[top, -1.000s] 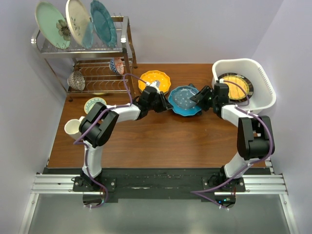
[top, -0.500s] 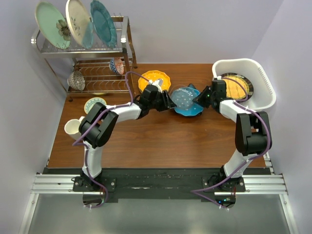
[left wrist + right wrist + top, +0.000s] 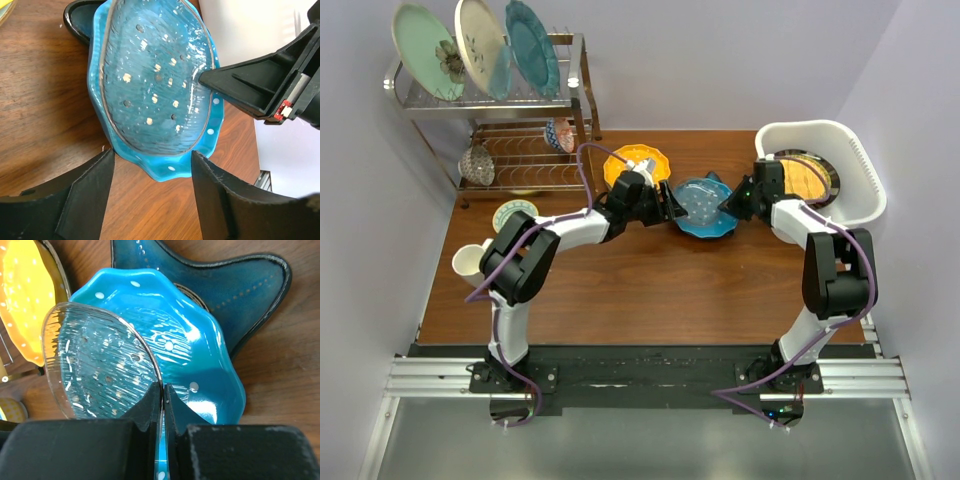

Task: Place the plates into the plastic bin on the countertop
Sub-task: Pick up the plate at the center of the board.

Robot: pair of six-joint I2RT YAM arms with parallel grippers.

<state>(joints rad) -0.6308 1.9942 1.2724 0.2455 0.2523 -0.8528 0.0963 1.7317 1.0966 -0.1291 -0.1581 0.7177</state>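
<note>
From above, my two arms meet over the middle of the table (image 3: 620, 290). My left gripper (image 3: 672, 205) sits at the left edge of the bright blue wavy plate (image 3: 705, 218) and my right gripper (image 3: 725, 203) at its right edge. The yellow scalloped plate (image 3: 655, 158) lies just behind my left wrist. The plastic bin (image 3: 860, 160) stands at the table's far right corner. A dark-rimmed plate (image 3: 827, 172) lies inside it, with a yellow plate (image 3: 805, 178) on top. The chrome wire rack (image 3: 520, 110) stands at the far left.

Through my left wrist camera, my left gripper (image 3: 152, 157) is released. Its fingers (image 3: 85, 195) are spread to either side of the bright blue wavy plate's (image 3: 170, 170) near rim and touch nothing. A clear glass plate (image 3: 155, 85), ribbed and dotted, lies tilted on that blue plate. My right gripper (image 3: 205, 77) pinches its rim from the right.

Through my right wrist camera, my right gripper (image 3: 163, 390) is clenched on the rim of the clear glass plate (image 3: 100, 365), which stands lifted at an angle. Under it is the bright blue wavy plate (image 3: 195, 355), which rests on the blue star-shaped plate (image 3: 225, 275). The yellow scalloped plate (image 3: 25, 300) shows at the left.
</note>
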